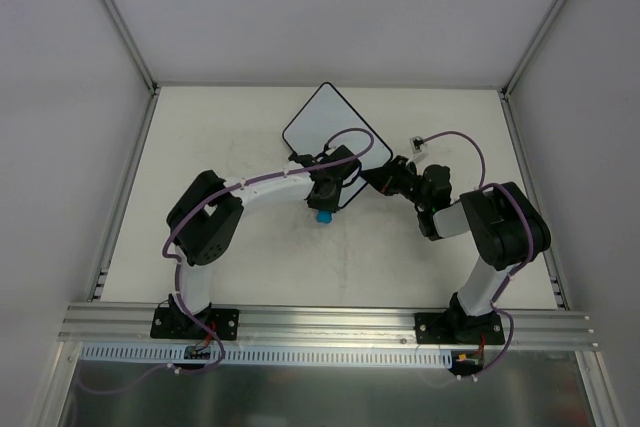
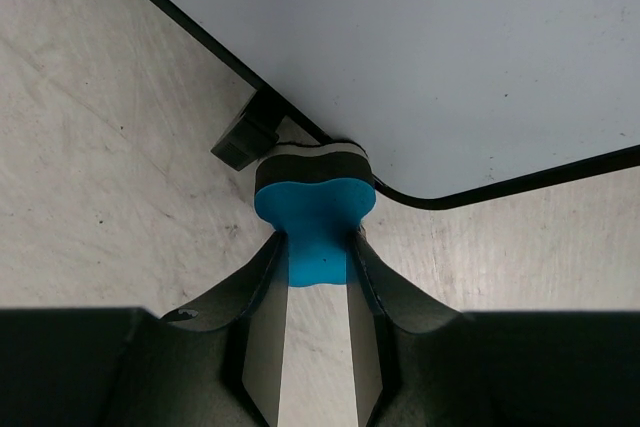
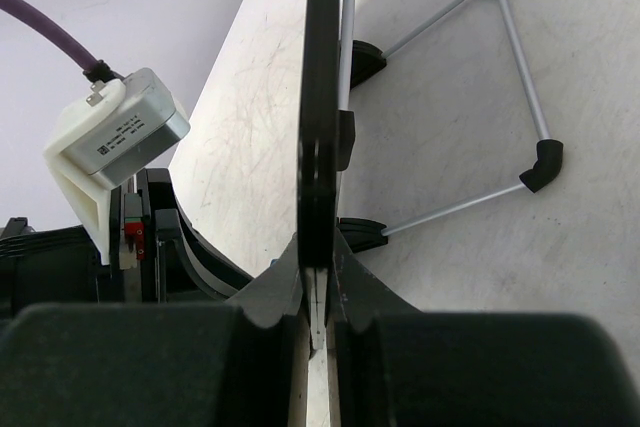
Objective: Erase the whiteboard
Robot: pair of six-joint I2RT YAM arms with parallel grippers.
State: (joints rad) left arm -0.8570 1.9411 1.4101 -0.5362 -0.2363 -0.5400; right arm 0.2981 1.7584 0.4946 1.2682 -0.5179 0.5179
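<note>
While the pale desk point(image 1: 230, 137) fills most of the overhead view, the whiteboard point(image 1: 332, 125) sits at its far middle, turned so that its corners point like a diamond. One corner faces the arms, and both hands meet the board there. The left hand comes at the near corner from the left; the right hand takes the near right edge.

The right hand point(image 3: 318, 292) is pressed together on the board's thin black rim. Its wrist camera sees the board edge-on, as a dark strip running up from between the fingers. To one side of that strip shows a thin wire stand point(image 3: 543, 165) with black corner pieces, joined to the board by two black clips.

The left hand point(image 2: 317, 257) pinches a blue eraser point(image 2: 313, 209) by its narrow waist, with the fingers close together on either side. The eraser's dark pad meets the rim just at the board's rounded corner, and the board's plain white face spreads beyond it. A small black tab point(image 2: 245, 139) juts from the rim just beside the eraser, on its left.
</note>
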